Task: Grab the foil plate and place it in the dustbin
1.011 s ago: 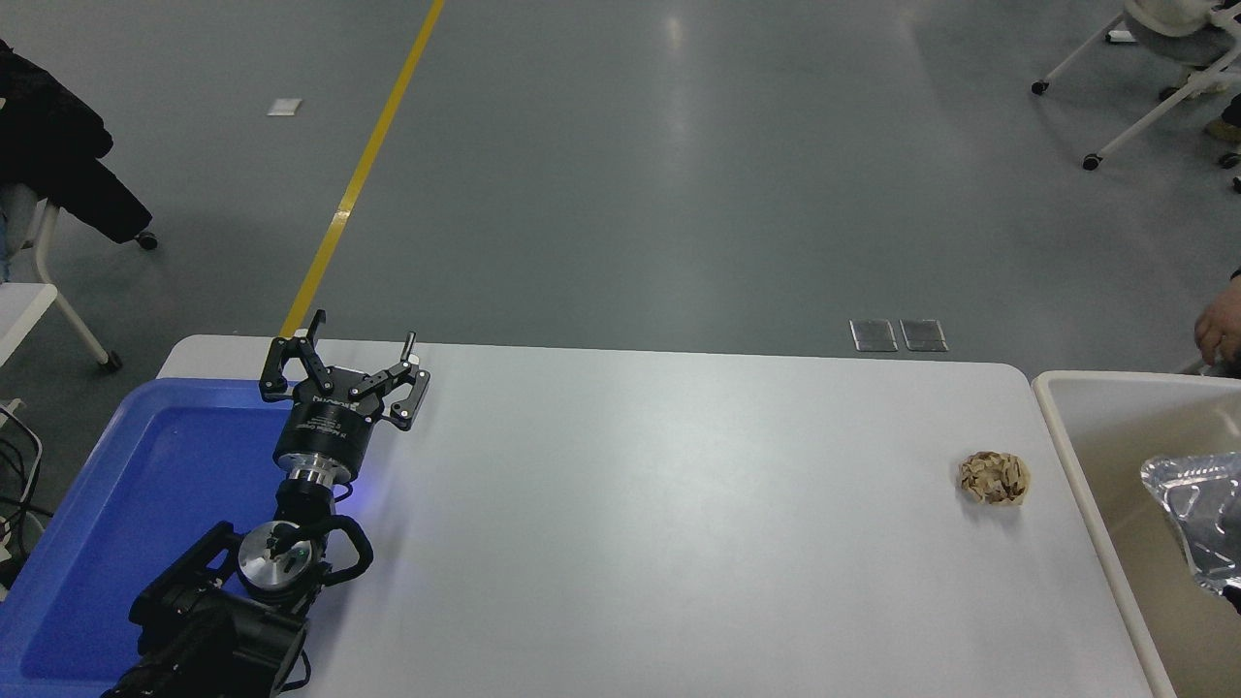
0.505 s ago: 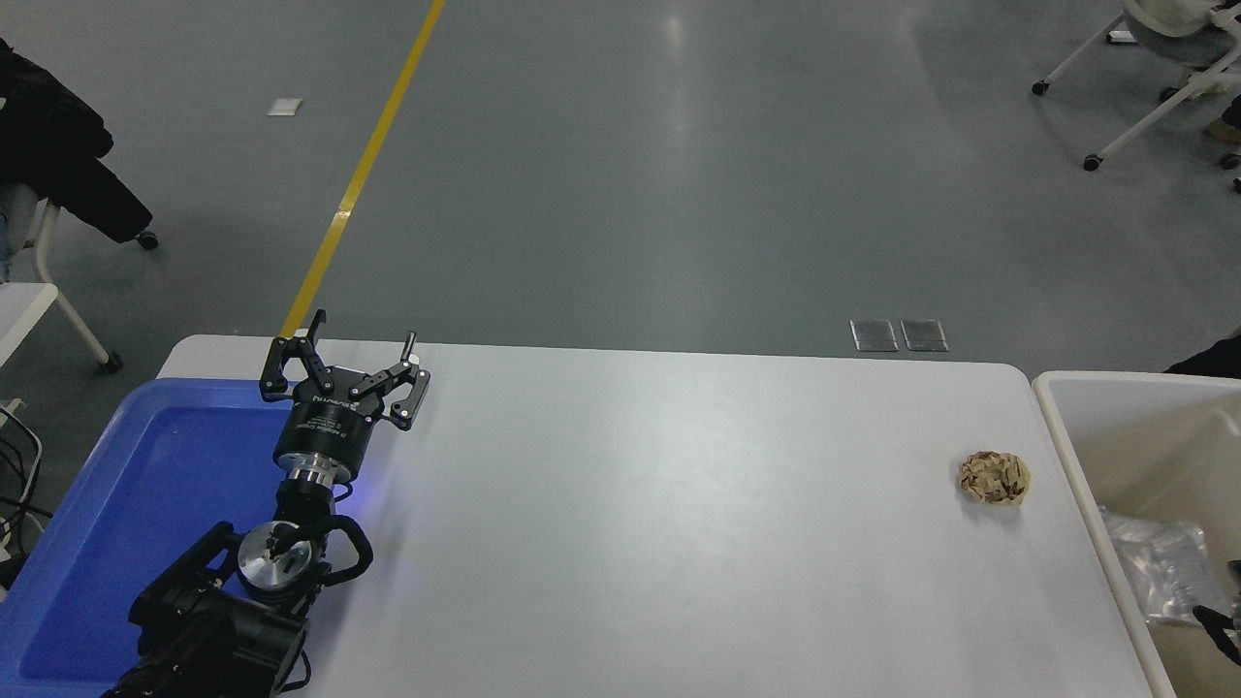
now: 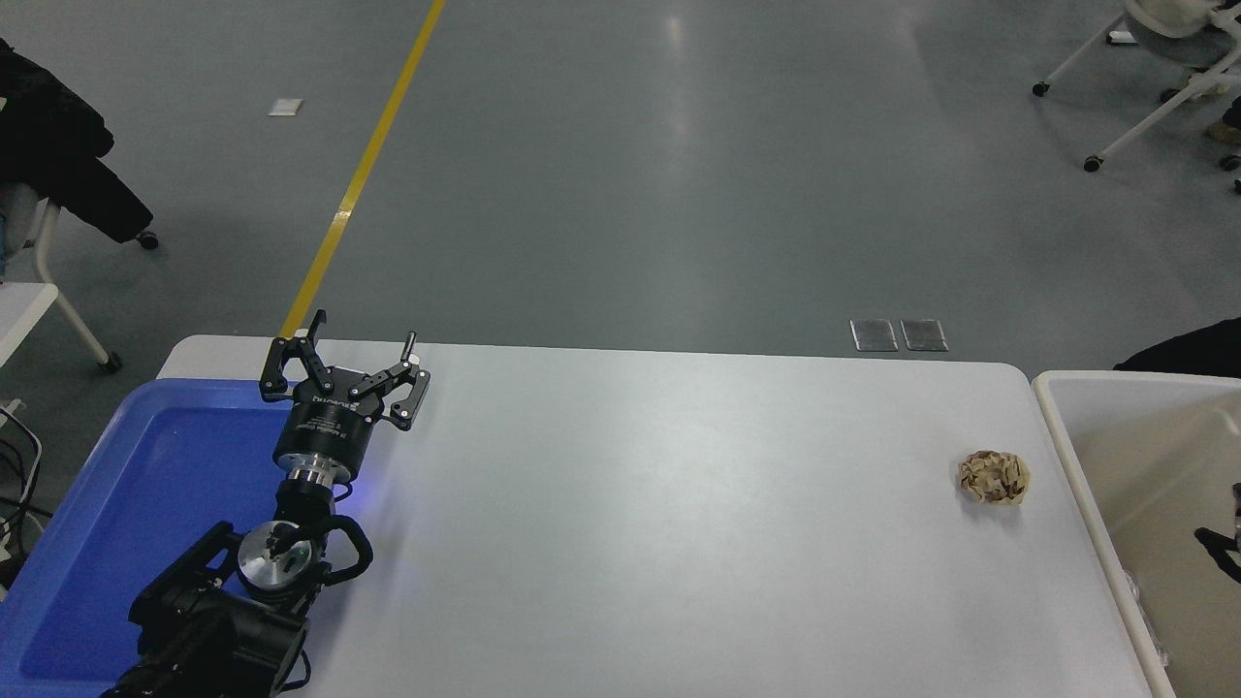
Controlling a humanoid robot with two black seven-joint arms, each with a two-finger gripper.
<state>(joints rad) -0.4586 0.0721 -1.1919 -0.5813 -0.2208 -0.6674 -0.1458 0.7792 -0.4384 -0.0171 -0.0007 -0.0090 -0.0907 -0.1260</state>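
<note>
The white tabletop (image 3: 620,523) is bare across its middle, with broad free surface between its left and right edges. At the left edge a blue tray (image 3: 116,523) overlaps the near-left corner; the left arm is parked over it, its left claw (image 3: 344,373) spread apart and empty near the far-left corner. A small brown crumpled paper ball (image 3: 993,477) lies alone near the right edge, apart from everything else. The beige dustbin (image 3: 1076,465) stands just beside the right edge, its thick white rim running along that edge. Only a small black part of the right claw (image 3: 1224,551) shows at the picture's right border, inside the bin opening; it has opened and let go. A faint crinkled sliver low against the bin's inner left wall may be the foil plate (image 3: 1132,589), otherwise out of sight. Compared with half a second earlier, the plate, then still dropping into the bin, has almost gone from view, and the right claw sits higher. A dark sleeve (image 3: 1188,349) shows beyond the bin's far rim.
</note>
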